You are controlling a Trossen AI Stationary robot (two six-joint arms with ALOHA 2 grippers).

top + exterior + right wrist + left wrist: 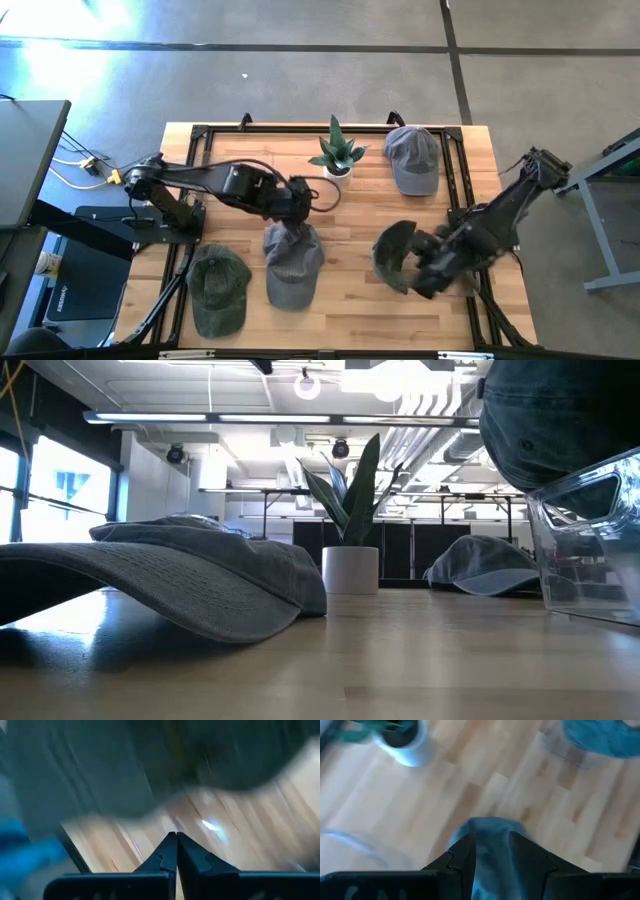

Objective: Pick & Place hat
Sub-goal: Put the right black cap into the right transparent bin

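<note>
Four caps are on or above the wooden table [350,215]. My left gripper [297,222] is part open above the far end of a grey-blue cap [292,265] at table centre; its brim [150,585] points to the near edge. My right gripper [428,268] is shut at a dark green cap [393,255], which hangs high at the right of the low view [560,415]. An olive cap [218,288] lies flat near the left corner. A grey cap [412,158] lies at the far right. My left gripper hovers over the grey-blue cap's crown, holding nothing, coming from above and from the left. The cap lies on the table, its brim toward the near edge. My right gripper is empty beside the dark green cap, reaching from the table's right. The fingers [167,852] are shut together. The cap is tilted and lifted clear of the table [560,415].
A potted plant [337,155] in a white pot [350,570] stands at the far middle of the table. A clear plastic bin [590,540] shows at the right in the low view. Bare wood lies between the caps. Black frame rails [455,180] run along the table's sides.
</note>
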